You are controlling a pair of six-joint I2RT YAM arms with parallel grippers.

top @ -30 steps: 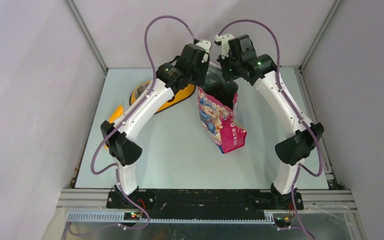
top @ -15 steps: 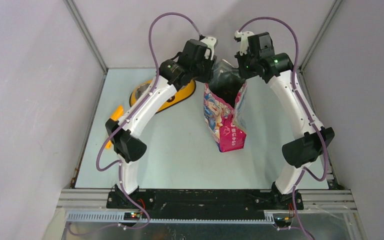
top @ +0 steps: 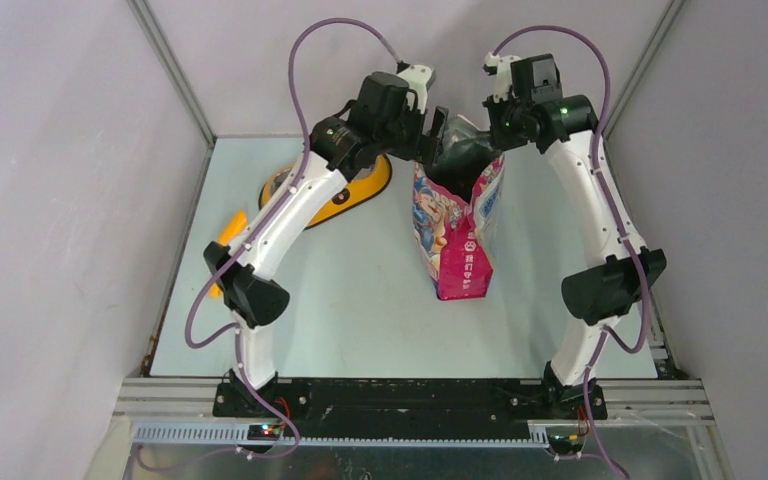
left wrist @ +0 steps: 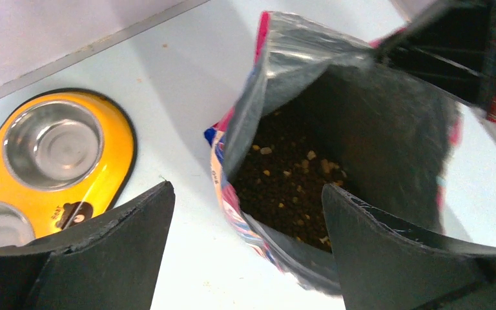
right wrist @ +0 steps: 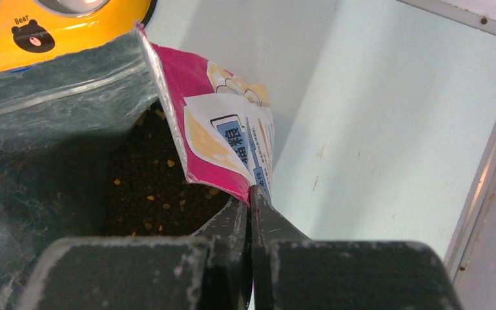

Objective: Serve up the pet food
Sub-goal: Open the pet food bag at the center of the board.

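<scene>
Pouch [top: 457, 245] stands upright near the middle of the table [top: 340, 300], glossy pink and blue, cartoon print on its side, mouth gaping wide, silver-grey lining showing. Dark-brown kibble [left wrist: 284, 187] lies low inside, flecked with paler bits; its depth is hard to judge.

Top cam: high, behind arm bases [top: 250, 385], looks down on whole tabletop [top: 360, 300]. L/R wrist cams: v. close, angled down into pouch [left wrist: 278, 84] mouth; both also catch yellow feeder [left wrist: 113, 152].
</scene>
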